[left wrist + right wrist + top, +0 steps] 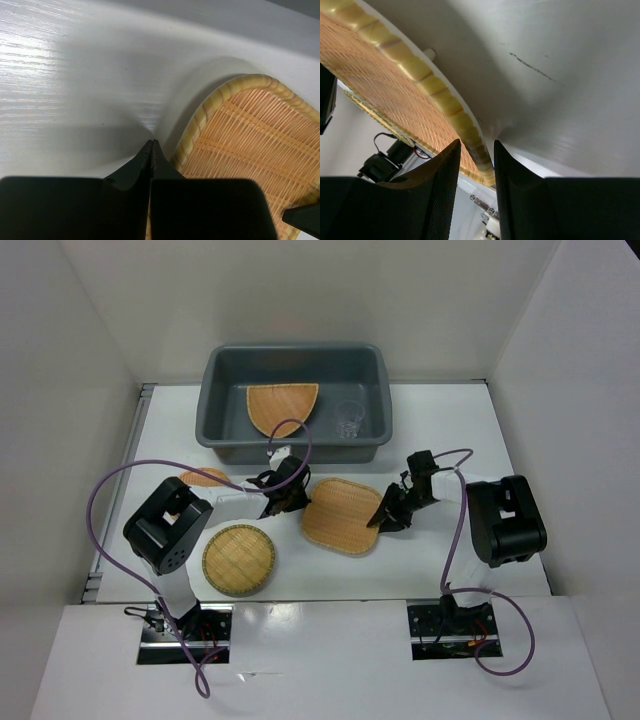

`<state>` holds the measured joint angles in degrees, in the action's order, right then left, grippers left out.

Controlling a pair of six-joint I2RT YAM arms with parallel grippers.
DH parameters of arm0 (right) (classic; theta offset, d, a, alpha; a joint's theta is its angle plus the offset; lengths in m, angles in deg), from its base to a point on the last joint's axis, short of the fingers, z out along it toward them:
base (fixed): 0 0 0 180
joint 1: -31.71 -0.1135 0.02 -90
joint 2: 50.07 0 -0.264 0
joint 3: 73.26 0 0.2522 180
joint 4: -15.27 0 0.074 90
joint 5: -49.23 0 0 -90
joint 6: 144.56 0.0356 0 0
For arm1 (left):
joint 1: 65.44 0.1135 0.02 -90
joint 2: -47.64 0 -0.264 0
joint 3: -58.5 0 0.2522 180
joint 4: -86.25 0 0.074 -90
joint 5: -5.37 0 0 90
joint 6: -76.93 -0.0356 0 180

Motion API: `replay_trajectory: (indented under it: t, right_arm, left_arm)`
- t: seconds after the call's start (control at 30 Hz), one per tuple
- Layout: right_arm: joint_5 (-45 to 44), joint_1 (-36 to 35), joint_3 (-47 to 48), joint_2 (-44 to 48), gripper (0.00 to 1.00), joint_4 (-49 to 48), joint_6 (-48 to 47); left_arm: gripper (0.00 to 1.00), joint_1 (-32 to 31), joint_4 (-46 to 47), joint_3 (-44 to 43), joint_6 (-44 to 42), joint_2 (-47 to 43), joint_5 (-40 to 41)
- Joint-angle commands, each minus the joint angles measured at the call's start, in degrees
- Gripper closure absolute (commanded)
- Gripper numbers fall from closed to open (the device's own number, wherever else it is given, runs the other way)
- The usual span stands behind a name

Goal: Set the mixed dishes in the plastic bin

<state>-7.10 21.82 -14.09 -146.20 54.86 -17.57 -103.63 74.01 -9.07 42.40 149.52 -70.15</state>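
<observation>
The dark grey plastic bin (222, 430) stands at the back and holds a fan-shaped wicker tray (283, 406) and a clear glass cup (350, 420). A rounded square wicker tray (340, 515) lies mid-table. My left gripper (295, 505) is shut and empty, with its tip (151, 142) on the table right at that tray's left rim (200, 117). My right gripper (384, 519) is at the tray's right edge, and its jaws (476, 146) are part open around the rim (445, 102). A round tray (238, 560) lies near the left arm. Another round tray (203, 477) is partly hidden behind the left arm.
White walls enclose the table on the left, back and right. A purple cable (110, 490) loops over the left arm and another (458, 530) runs down the right arm. The arm bases (185, 625) sit at the near edge.
</observation>
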Motion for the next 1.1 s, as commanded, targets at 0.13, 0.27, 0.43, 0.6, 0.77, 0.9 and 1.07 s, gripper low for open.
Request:
replay_trajectory:
  t: [0.13, 0.27, 0.43, 0.6, 0.77, 0.9, 1.07]
  right_arm:
    - [2.2, -0.5, -1.5, -0.9, 0.60, -7.6, 1.9]
    - [2.2, -0.5, -2.1, -0.4, 0.60, -11.1, 3.6]
    - [2.2, -0.5, -2.7, -1.6, 0.60, -13.3, 4.8]
    - [2.7, -2.4, -2.1, -4.0, 0.60, -16.5, 5.9]
    - [3.3, -4.5, -1.6, -5.1, 0.62, -18.8, 7.2]
    - [3.9, -4.5, -0.9, -5.7, 0.65, -18.8, 7.7]
    - [1.6, -4.5, 0.3, -6.4, 0.87, -17.9, 7.7]
  left_arm:
    - [1.00, -0.6, -0.6, -1.0, -1.1, 0.2, -0.4]
    - [1.00, -0.6, -0.6, -1.0, -1.7, 0.7, -0.9]
    - [1.00, -0.6, -0.6, -1.0, -1.7, 0.7, -1.6]
    - [1.00, -0.6, -0.6, -0.4, -1.7, 0.7, -2.1]
    - [1.00, -0.6, -0.6, -0.4, -1.7, 0.7, -2.1]
    - [1.00, -0.6, -0.6, -0.4, -1.7, 0.7, -2.1]
    - [1.00, -0.6, -0.6, -0.4, -2.2, 0.7, -2.1]
